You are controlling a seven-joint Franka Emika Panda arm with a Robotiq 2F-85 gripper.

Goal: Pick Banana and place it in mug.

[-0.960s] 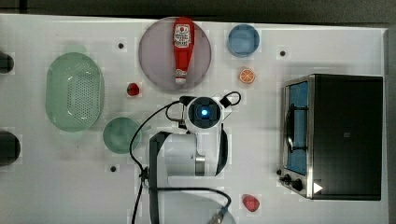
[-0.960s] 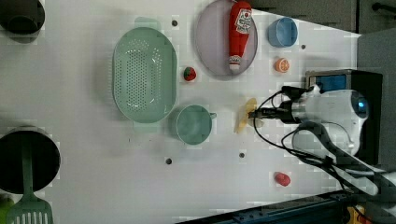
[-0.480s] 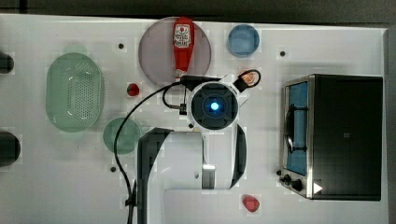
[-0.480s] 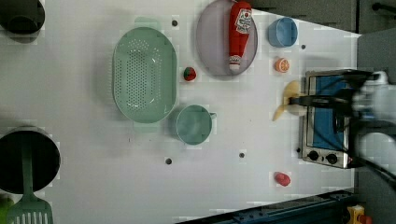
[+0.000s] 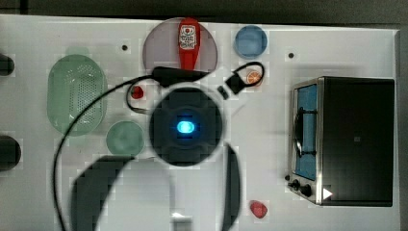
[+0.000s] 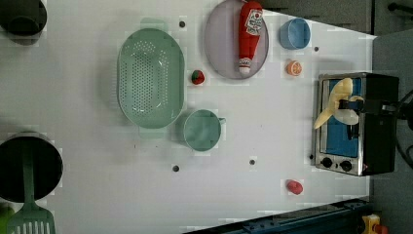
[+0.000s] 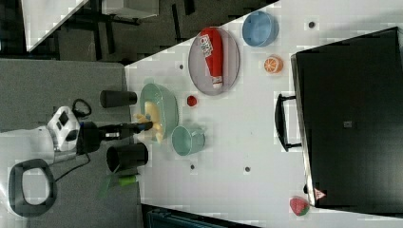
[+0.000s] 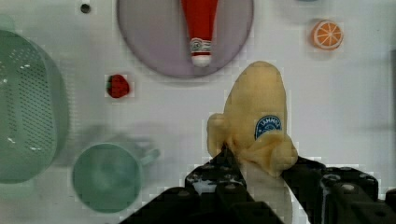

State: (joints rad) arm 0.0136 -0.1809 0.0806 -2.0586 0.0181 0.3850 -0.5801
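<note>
**Banana held up high, mug waits off to the side**

Top view: The arm's round wrist fills the middle of the table [image 5: 337, 53]. The mug [image 5: 124, 138] sits just beside it, toward the top view's left, near the green basket [image 5: 77, 94]. The ketchup bottle [image 5: 188, 41] lies on a plate by the far edge.

Left view: The fingers [image 6: 351, 105] pinch the banana [image 6: 335, 100] high in the air, so it shows in front of the oven [image 6: 358, 124]. The banana's long side runs up and down the picture, a bit slanted. The mug [image 6: 202, 129] is well apart from it, toward the left view's left, near the middle of the table.

Right view: The fingers [image 7: 142, 126] hold the banana [image 7: 151, 118] far above the table. It shows in front of the basket, but it is not in it. The mug [image 7: 186, 139] stands on the table next to the basket.

Wrist view: The fingers [image 8: 254, 170] squeeze the banana [image 8: 259, 121] around its middle, and its long side points away from them. The mug [image 8: 106, 177] lies off to one side, not under the banana. I think the arm must slide over until the banana hangs above the mug's mouth, then go down. The orange slice [image 8: 326, 34] lies on the other side of the banana from the mug.
</note>
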